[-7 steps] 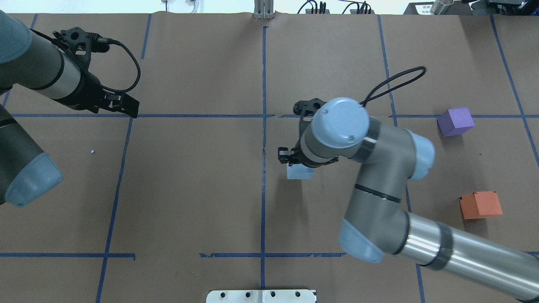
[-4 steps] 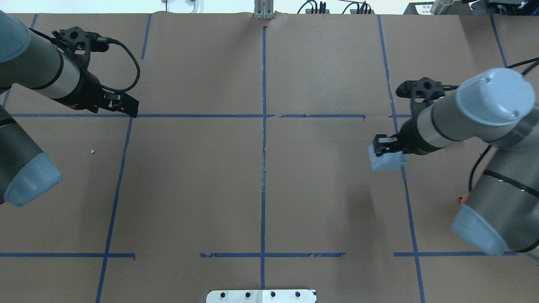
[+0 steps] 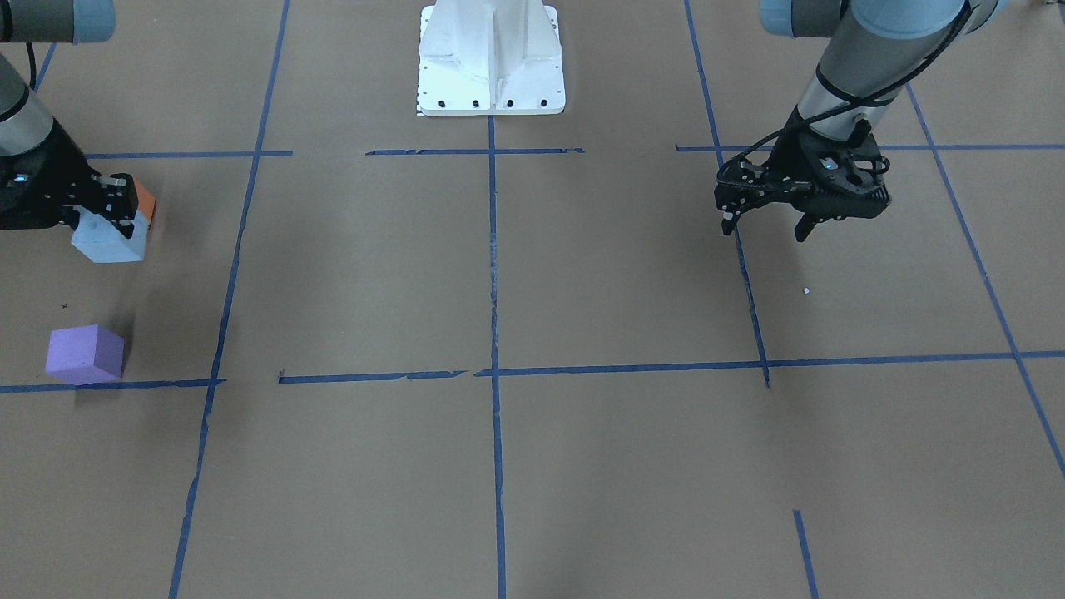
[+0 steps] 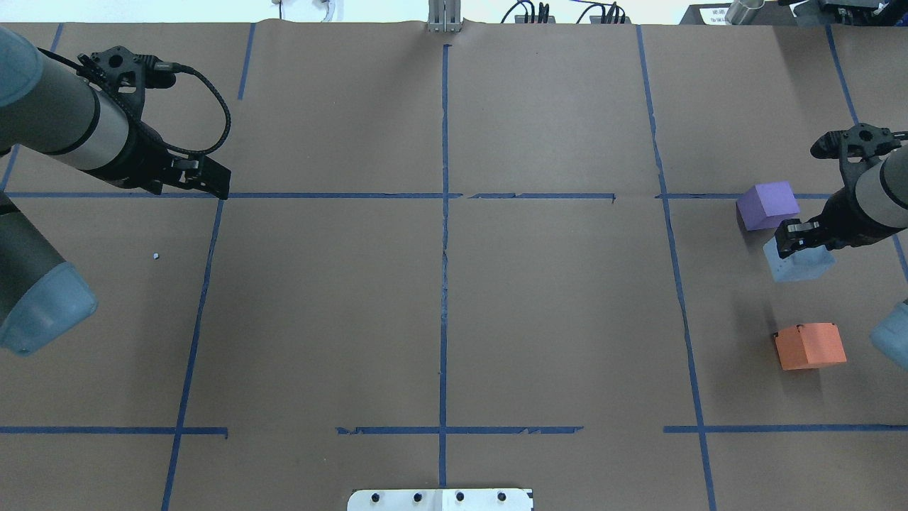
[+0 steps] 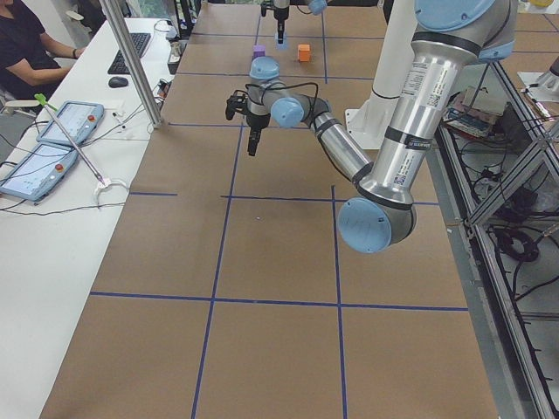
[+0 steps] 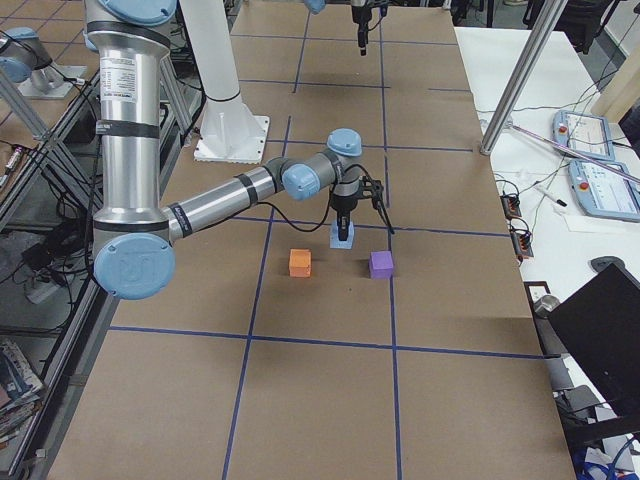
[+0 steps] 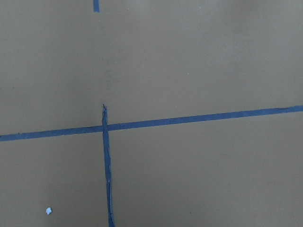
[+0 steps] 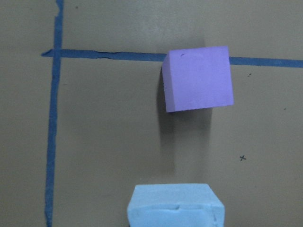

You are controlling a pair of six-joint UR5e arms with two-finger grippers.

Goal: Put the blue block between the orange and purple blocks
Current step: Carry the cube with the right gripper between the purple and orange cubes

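Blue block (image 4: pixel 804 265) is pale, purple block (image 4: pixel 767 204) lilac, orange block (image 4: pixel 810 345) vivid.

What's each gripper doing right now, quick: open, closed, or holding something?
Left gripper: open, holding nothing.
Right gripper: closed on the blue block.

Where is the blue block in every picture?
Exterior front-facing: blue block far left.
Overhead exterior: blue block far right edge.
Exterior left: blue block tiny, top middle.
Exterior right: blue block middle, under the near arm.
Left wrist-mounted: not in it.
Right wrist-mounted: blue block bottom middle.
Landmark: purple block beside it, wherever it shows.
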